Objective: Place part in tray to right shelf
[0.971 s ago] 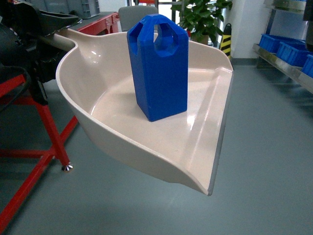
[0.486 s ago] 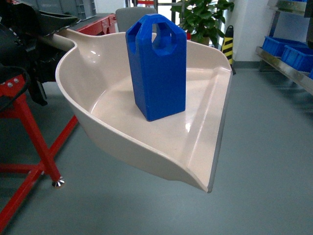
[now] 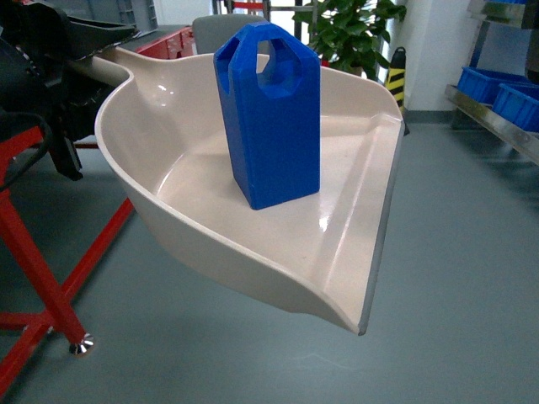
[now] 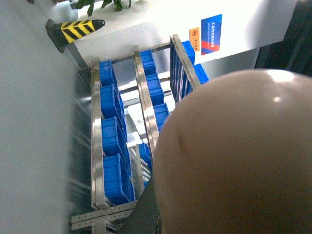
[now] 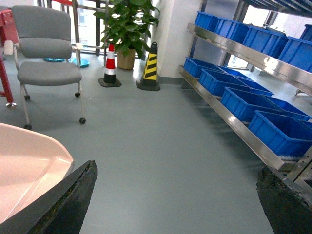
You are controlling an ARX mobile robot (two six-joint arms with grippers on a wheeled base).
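Note:
The bright-blue part [image 3: 274,118] stands upright in the middle of the cream tray [image 3: 253,244], which hangs in the air above the grey floor. The tray's handle runs up-left into my left gripper [image 3: 72,67], which is shut on it. In the left wrist view the tray's [image 4: 234,156] rounded back fills the lower right and hides the jaws. My right gripper [image 5: 178,168] is open over bare floor, with the tray's edge [image 5: 24,161] beside its left finger. The right shelf [image 5: 234,117] with its steel rail runs along the right.
Blue crates [image 5: 273,129] fill the shelf's tiers. A red metal stand [image 3: 42,278] is at the left. Ahead are a grey wheeled chair [image 5: 46,53], a potted plant [image 5: 129,24], a red-white cone [image 5: 110,68] and a black-yellow cone [image 5: 150,68].
The red stand's foot has slid down and left in the head view and the shelf crates have shifted right. The tray and the part stay steady in the frame.

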